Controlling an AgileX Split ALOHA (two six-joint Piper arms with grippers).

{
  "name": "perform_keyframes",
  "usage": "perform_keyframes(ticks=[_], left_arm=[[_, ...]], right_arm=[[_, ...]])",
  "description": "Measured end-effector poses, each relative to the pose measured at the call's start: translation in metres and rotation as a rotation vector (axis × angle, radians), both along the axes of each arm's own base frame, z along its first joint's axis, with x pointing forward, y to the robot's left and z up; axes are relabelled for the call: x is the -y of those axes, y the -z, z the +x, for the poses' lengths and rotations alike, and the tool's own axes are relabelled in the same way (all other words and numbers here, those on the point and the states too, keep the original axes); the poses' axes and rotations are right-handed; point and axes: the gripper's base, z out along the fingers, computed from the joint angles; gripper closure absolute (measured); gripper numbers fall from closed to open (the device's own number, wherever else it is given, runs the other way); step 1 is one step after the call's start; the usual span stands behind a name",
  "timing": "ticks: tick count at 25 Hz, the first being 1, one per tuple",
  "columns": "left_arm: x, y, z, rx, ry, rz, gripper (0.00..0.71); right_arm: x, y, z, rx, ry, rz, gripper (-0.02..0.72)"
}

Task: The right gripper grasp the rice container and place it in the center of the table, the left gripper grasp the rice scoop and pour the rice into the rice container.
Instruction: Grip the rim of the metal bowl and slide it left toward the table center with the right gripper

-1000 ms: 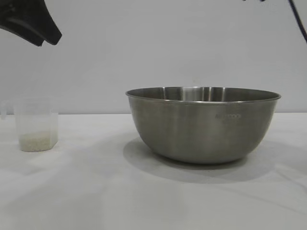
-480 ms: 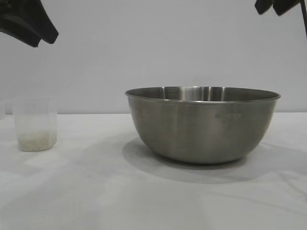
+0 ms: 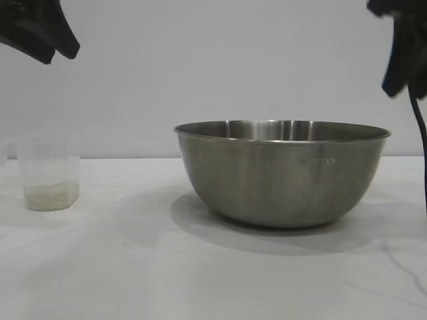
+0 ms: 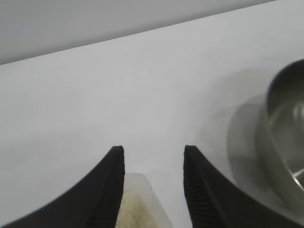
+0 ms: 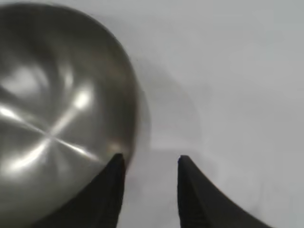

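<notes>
Steel bowl [image 3: 282, 175] sits upright on the white table [image 3: 133, 267], right of middle in the outside view, inside bare as far as the wrist views show. Right claw [image 3: 400, 67] hangs in the air above and just outside the bowl's right rim, clear of it, a black cable [image 3: 420, 140] trailing down beside it. In its own wrist view the right claw [image 5: 148, 161] has its two fingers parted with a plain gap and nothing between them; one fingertip [image 5: 116, 164] lies over the bowl's rim [image 5: 130, 118], the other over bare table.

Small frosted plastic cup [image 3: 49, 173] stands upright at the far left, well apart from the bowl, a shallow layer of rice in its bottom. Left claw [image 3: 50, 43] hovers high above it, not touching. Wrist view: left claw [image 4: 153, 154] parted about the same, empty, with the cup [image 4: 137, 204] and its rice showing below, in the gap between the fingers [image 4: 114, 175]; the bowl [image 4: 285, 142] lies off beyond one finger.
</notes>
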Motion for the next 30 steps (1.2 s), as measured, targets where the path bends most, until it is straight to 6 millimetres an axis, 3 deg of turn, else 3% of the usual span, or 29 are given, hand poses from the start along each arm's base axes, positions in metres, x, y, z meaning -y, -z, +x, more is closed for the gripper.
perform_keyframes(ticks=[3, 10, 22, 26, 27, 28, 30], left_arm=[[0.000, -0.001, 0.000, -0.008, -0.019, -0.024, 0.443], [0.000, -0.001, 0.000, -0.011, -0.024, -0.030, 0.443], [0.000, 0.000, 0.001, -0.013, -0.024, -0.030, 0.443], [0.000, 0.000, 0.001, -0.013, -0.025, -0.030, 0.443], [0.000, 0.000, 0.001, -0.013, -0.025, -0.030, 0.443], [0.000, 0.000, 0.001, -0.013, -0.027, -0.028, 0.443], [-0.002, 0.000, 0.001, -0.012, -0.038, -0.010, 0.443]], right_arm=[[-0.002, 0.005, 0.005, -0.042, -0.001, 0.008, 0.442], [-0.010, -0.011, 0.021, -0.057, 0.001, 0.065, 0.442], [-0.016, 0.031, 0.033, -0.212, 0.042, 0.080, 0.442], [-0.023, 0.040, 0.034, -0.227, 0.013, 0.067, 0.647], [-0.027, 0.040, 0.034, -0.218, 0.004, 0.066, 0.643], [-0.032, 0.039, 0.032, -0.215, -0.016, 0.062, 0.703], [-0.043, 0.039, 0.028, -0.217, -0.057, 0.057, 0.703]])
